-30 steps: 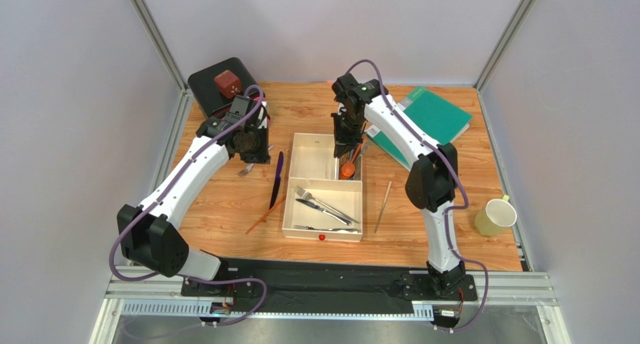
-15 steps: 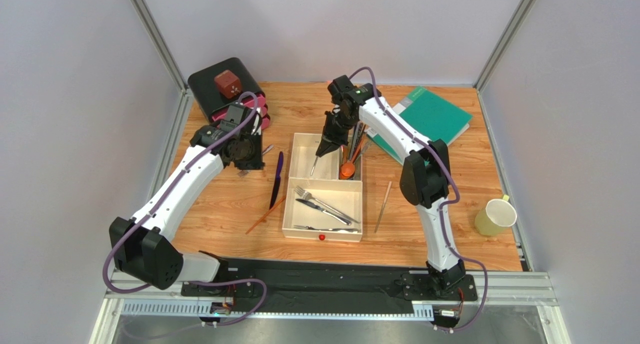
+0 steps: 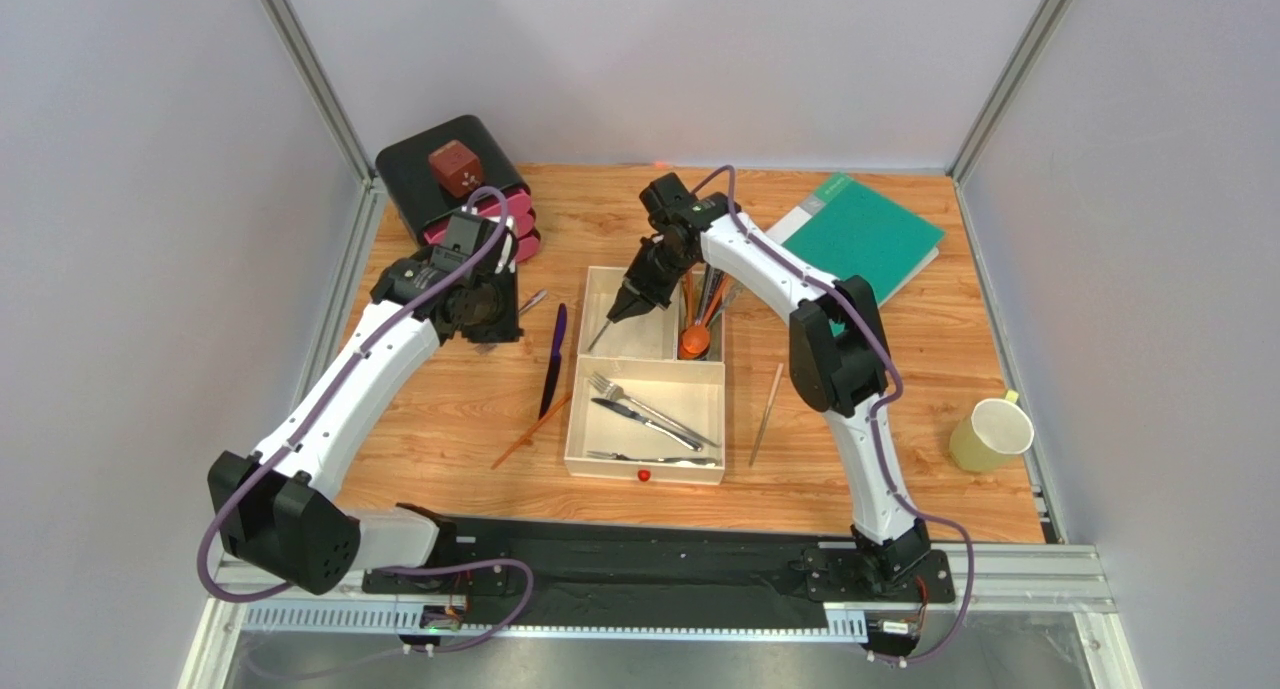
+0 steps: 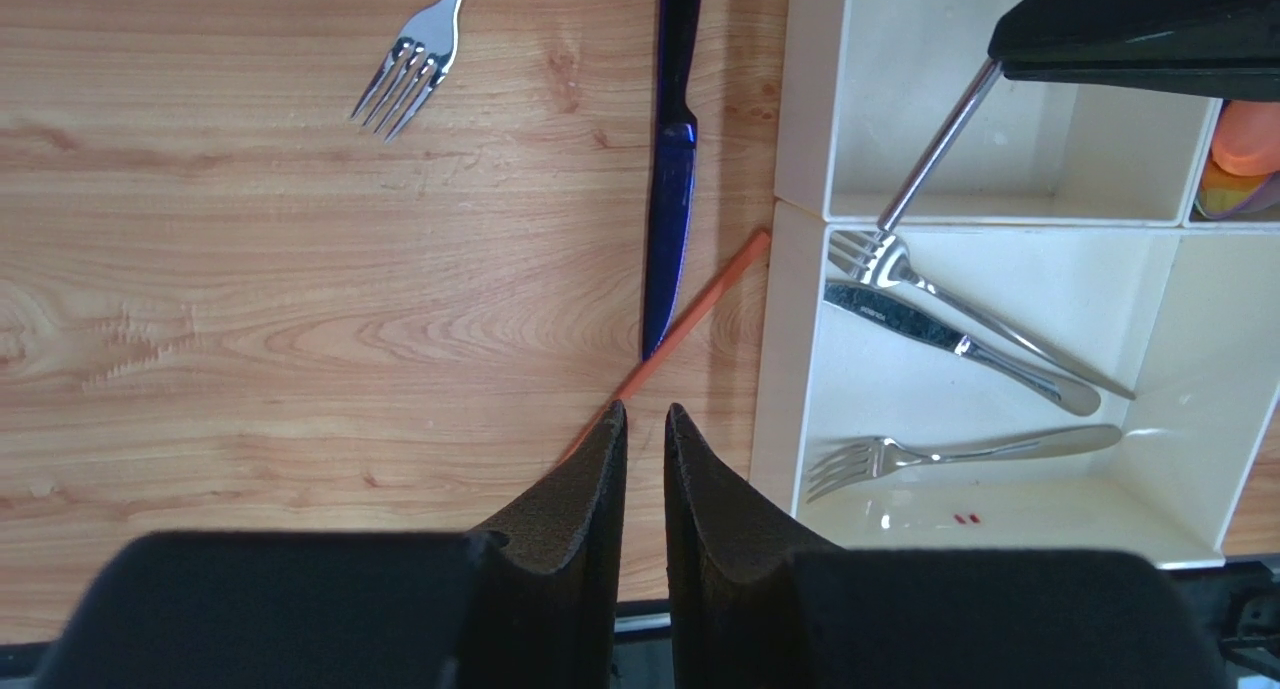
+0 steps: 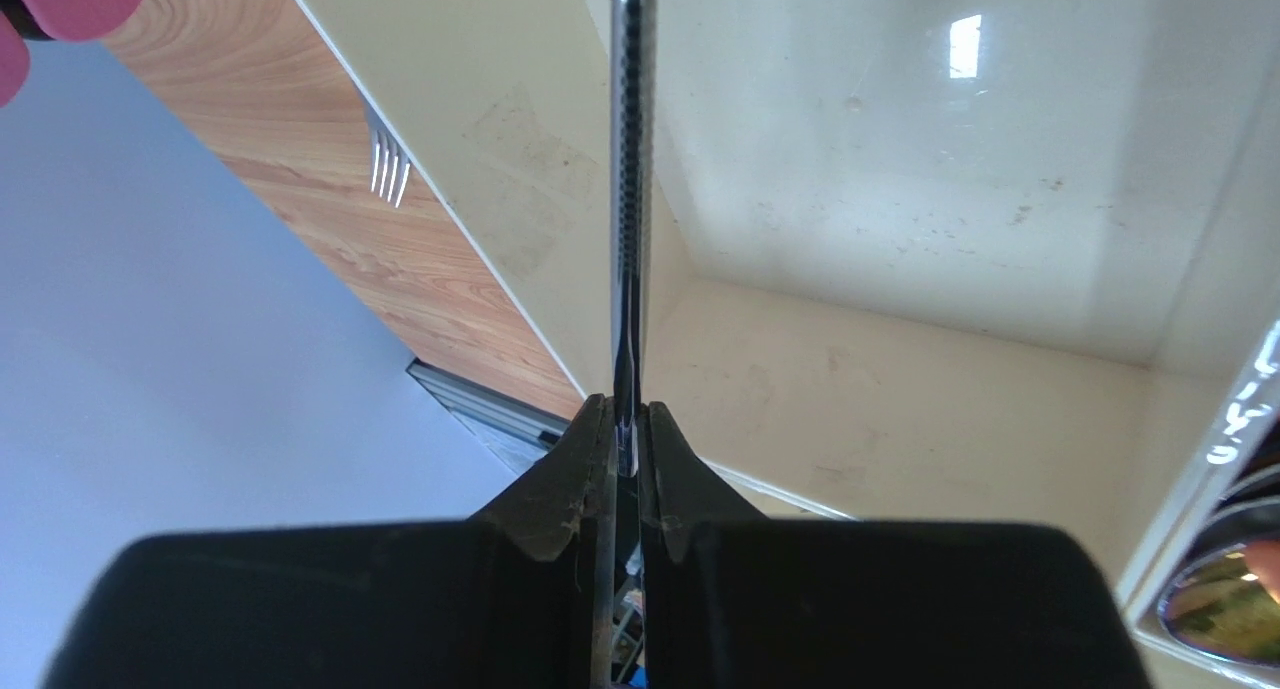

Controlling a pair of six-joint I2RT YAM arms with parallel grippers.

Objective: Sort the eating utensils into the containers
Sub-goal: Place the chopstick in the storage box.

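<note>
Right end effector [image 5: 631,419] swung toward 9 o'clock, gripping silver utensil [image 5: 631,194] angled into 11 o'clock compartment [image 4: 872,89] of tray [image 4: 781,389] for release; left end effector [image 4: 642,419] near-closed, empty.

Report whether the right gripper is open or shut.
Shut. The right gripper clamps a slim silver utensil, held over the cream tray's far-left compartment.

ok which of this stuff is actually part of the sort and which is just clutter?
Job: cream tray; silver utensil held by right gripper; blue-purple knife; orange chopstick; loose fork; tan chopstick right of tray.
Clutter: black drawer box; brown block on it; green folder; yellow cup.
</note>
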